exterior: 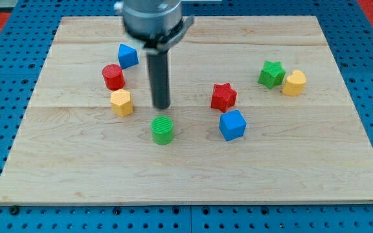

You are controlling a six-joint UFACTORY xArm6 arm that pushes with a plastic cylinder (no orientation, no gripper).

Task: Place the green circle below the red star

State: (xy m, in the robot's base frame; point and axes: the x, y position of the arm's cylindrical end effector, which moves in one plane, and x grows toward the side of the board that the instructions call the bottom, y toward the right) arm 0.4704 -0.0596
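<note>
The green circle [162, 130] is a round green block lying left of the board's middle. The red star [223, 96] lies to its right and a little higher in the view. My tip [162, 107] is the lower end of the dark rod, just above the green circle in the view, with a small gap between them. The rod's upper mount covers part of the board's top.
A blue cube [232, 125] sits just below the red star. A yellow hexagon [121, 102], a red cylinder [113, 76] and a blue block [127, 55] cluster at the left. A green star [272, 74] and a yellow block [294, 83] lie at the right.
</note>
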